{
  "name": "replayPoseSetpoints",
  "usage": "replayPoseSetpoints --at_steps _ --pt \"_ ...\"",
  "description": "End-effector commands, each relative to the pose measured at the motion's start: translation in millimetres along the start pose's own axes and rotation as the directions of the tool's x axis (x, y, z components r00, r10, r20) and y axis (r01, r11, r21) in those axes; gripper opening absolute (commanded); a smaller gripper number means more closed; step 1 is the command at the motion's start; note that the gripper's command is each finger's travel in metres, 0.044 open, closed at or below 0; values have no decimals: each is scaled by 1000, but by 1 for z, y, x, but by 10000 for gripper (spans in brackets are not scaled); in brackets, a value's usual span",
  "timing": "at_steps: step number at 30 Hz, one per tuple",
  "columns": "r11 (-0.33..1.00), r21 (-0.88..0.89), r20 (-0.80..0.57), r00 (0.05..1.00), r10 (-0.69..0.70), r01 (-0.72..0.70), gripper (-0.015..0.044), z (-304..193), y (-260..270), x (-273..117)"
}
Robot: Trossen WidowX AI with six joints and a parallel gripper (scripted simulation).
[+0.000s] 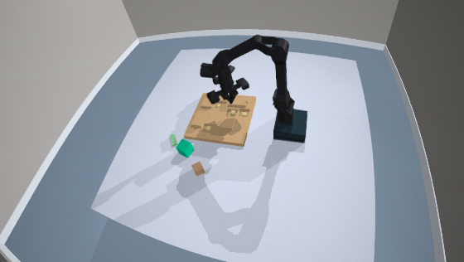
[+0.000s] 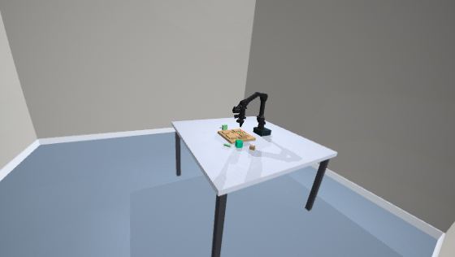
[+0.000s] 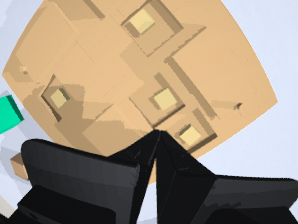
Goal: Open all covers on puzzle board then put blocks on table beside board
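The wooden puzzle board point(image 1: 247, 128) point(image 3: 250, 75) lies on the table. Four open wells in it each show a pale yellow square. Its covers match the wood and are hard to tell apart; small pegs show near two edges in the wrist view. A teal cube point(image 1: 185, 147) point(image 2: 239, 144) point(image 3: 7, 114), a brown block point(image 1: 198, 168) point(image 2: 252, 147) point(image 3: 20, 166) and a thin light green block point(image 1: 173, 140) point(image 2: 227, 145) rest beside the board. A green block point(image 2: 224, 127) rests behind it. My gripper point(image 2: 241, 125) point(image 3: 158, 135) is shut and empty, raised above the board's back part.
The arm's dark base point(image 1: 290, 130) point(image 2: 262, 131) stands right of the board. The white table point(image 1: 331, 186) point(image 2: 195, 138) extends around both. The arm hides the area behind the board in the top view, and its shadow crosses the board and table front.
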State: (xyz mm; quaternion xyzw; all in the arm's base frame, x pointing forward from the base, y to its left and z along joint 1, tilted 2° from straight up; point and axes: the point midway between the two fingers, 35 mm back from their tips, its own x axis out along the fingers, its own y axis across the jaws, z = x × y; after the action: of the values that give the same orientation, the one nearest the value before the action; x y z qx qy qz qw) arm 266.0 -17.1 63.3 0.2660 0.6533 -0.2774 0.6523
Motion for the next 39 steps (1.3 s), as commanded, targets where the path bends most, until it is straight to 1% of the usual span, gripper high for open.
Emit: replayPoseSetpoints --at_steps 1,4,6,18,21,29,39 --pt "931 365 1 1000 -6 5 0 -21 -29 5" --pt "851 525 0 1000 -7 6 0 -32 -41 8" --pt "829 560 0 1000 -7 6 0 -34 -43 9" --pt "829 560 0 1000 -7 6 0 -34 -44 11" --pt "829 560 0 1000 -7 6 0 -33 -43 20" --pt "829 560 0 1000 -8 6 0 -33 -45 56" --pt "829 560 0 1000 -8 6 0 -32 -46 63"
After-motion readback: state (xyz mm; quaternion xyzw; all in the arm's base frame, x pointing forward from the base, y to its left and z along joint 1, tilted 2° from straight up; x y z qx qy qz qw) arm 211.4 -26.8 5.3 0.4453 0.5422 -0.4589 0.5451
